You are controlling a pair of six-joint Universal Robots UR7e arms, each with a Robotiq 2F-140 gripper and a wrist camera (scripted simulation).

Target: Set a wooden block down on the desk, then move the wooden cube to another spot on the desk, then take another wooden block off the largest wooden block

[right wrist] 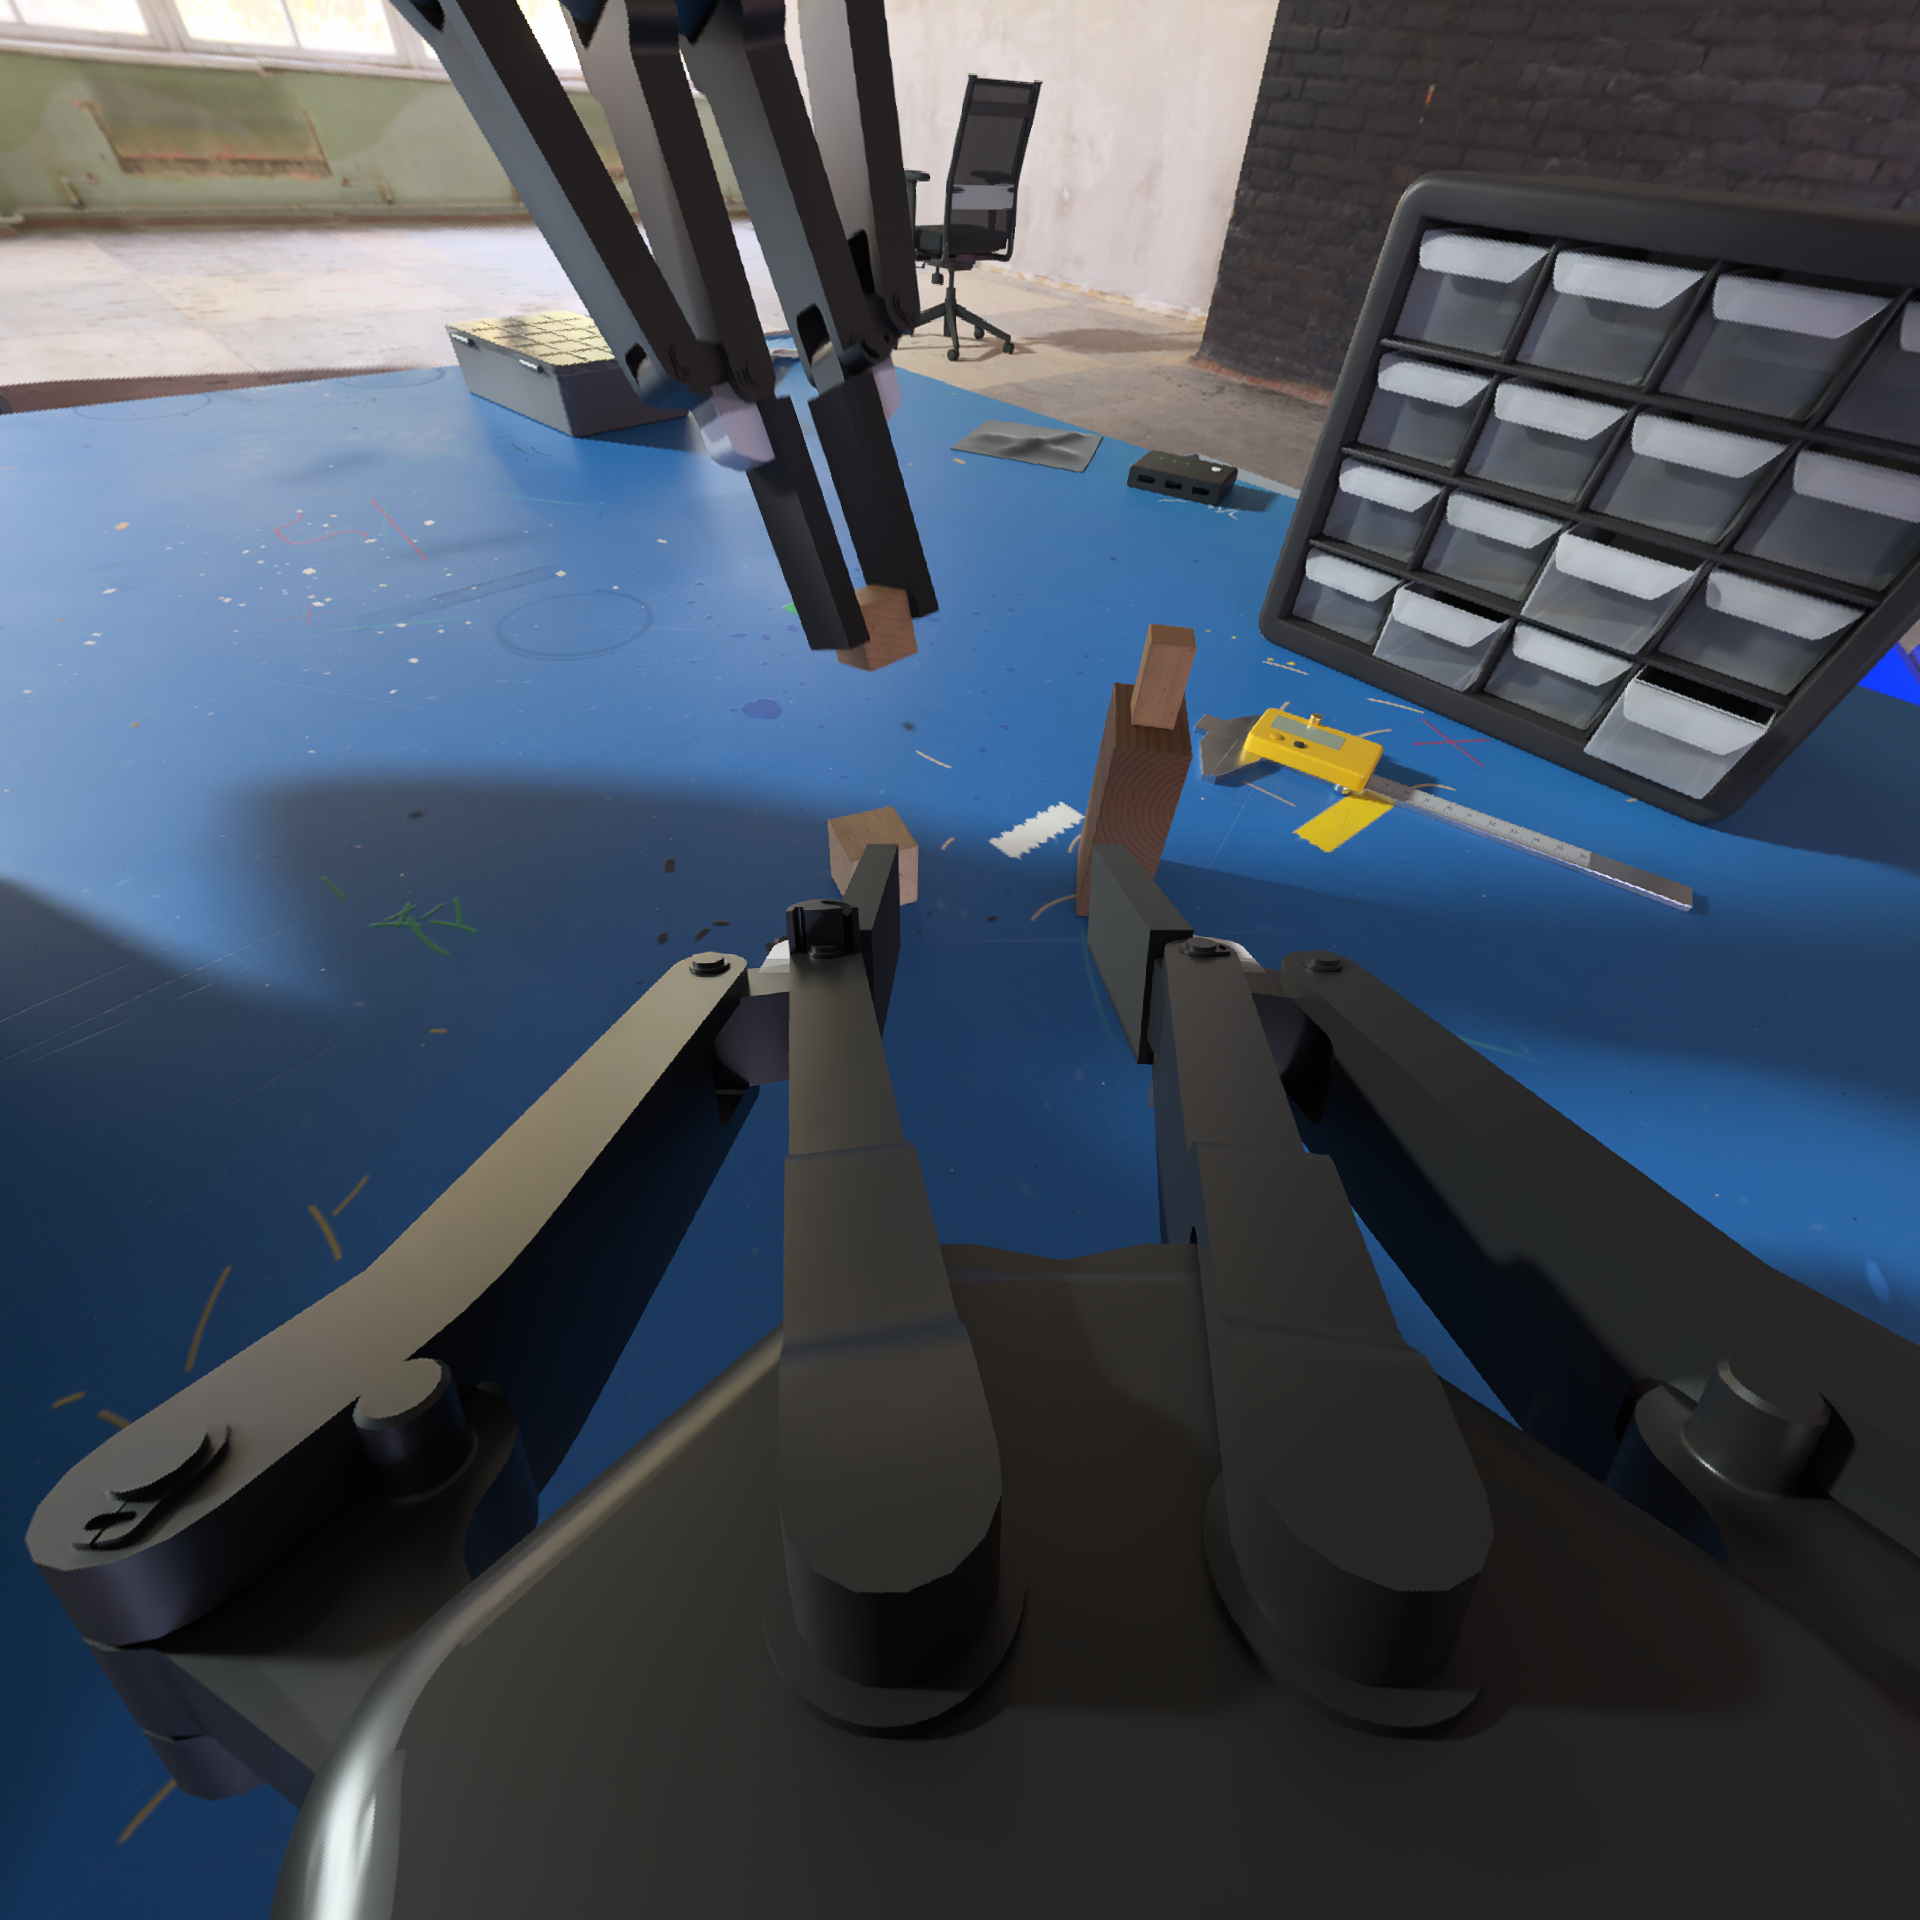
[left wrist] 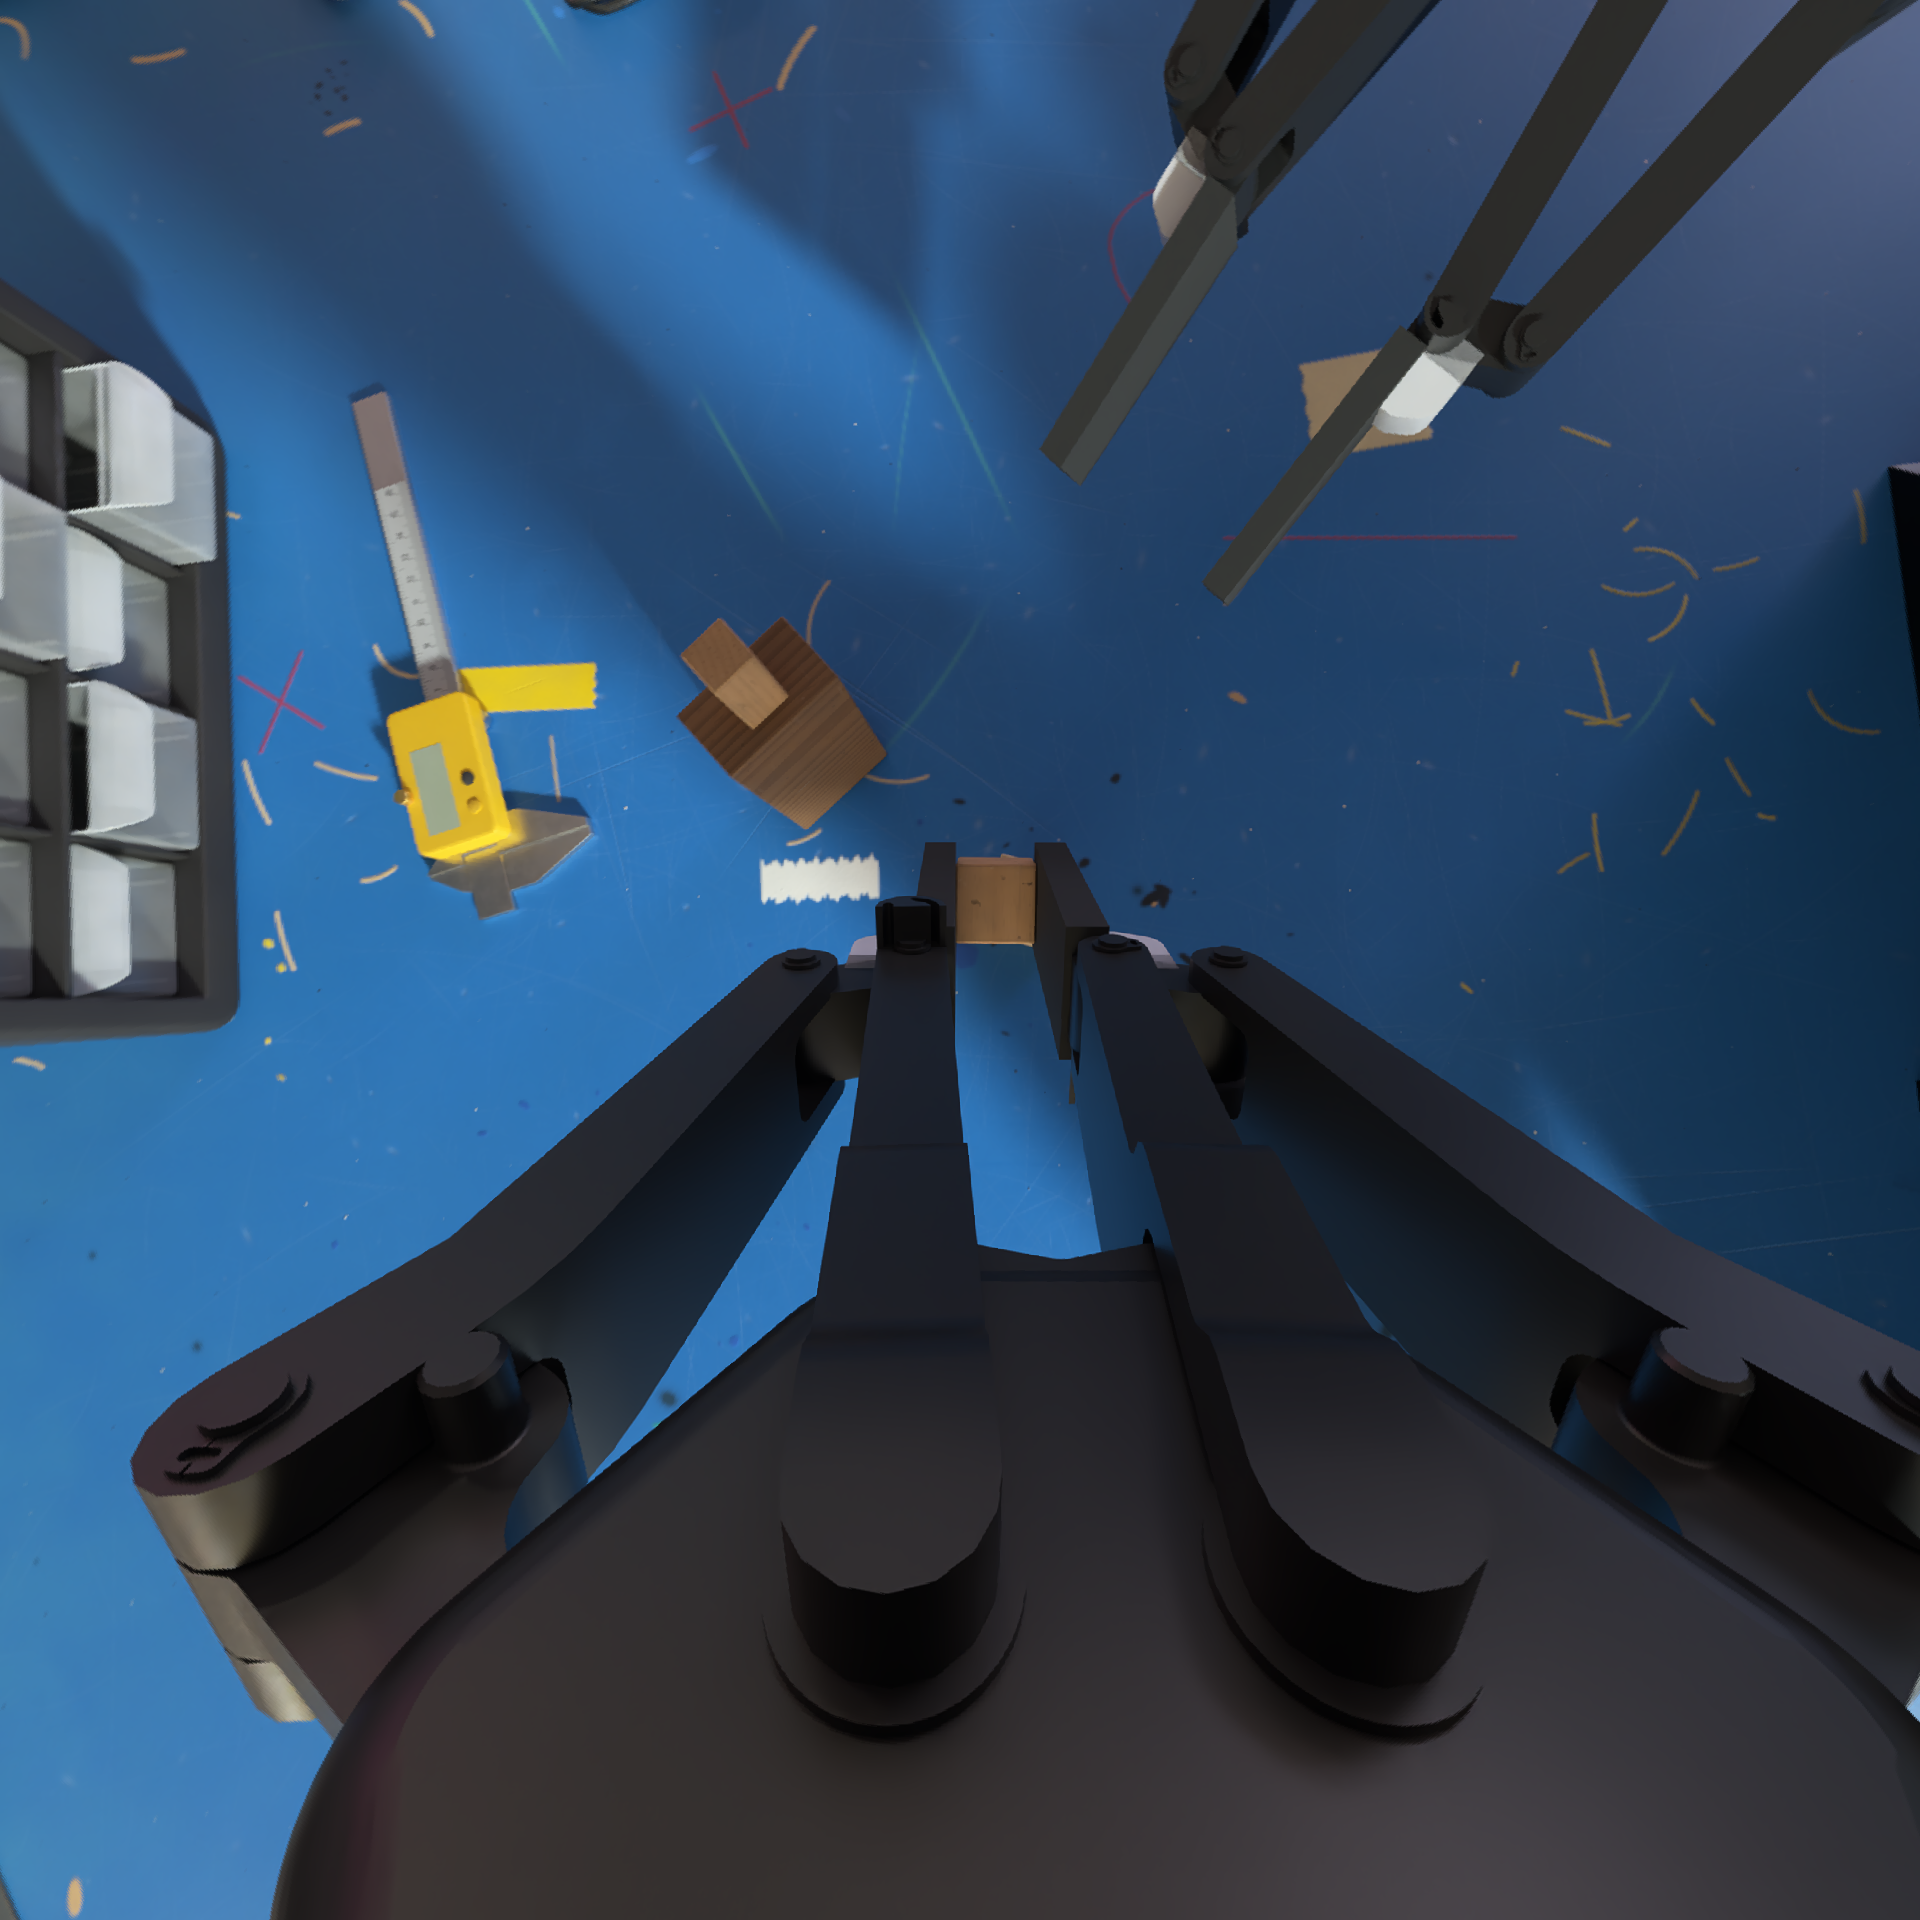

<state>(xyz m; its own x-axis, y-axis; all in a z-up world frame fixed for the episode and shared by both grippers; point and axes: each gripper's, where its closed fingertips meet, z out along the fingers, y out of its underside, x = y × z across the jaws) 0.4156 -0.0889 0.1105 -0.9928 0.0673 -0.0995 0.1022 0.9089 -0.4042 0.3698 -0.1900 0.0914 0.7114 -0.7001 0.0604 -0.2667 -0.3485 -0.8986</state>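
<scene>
My left gripper is shut on a small light wooden block and holds it over the blue desk; it also shows in the right wrist view. The largest wooden block, dark brown, stands upright with a small lighter block on top. My right gripper is open and empty just above the desk. A light wooden cube rests on the desk just beyond its left finger. The tall block stands just beyond its right finger.
A black drawer organiser stands at the desk's side. A yellow digital caliper, yellow tape and a white serrated strip lie by the tall block. A grey case, a grey cloth and a black box sit at the far edge.
</scene>
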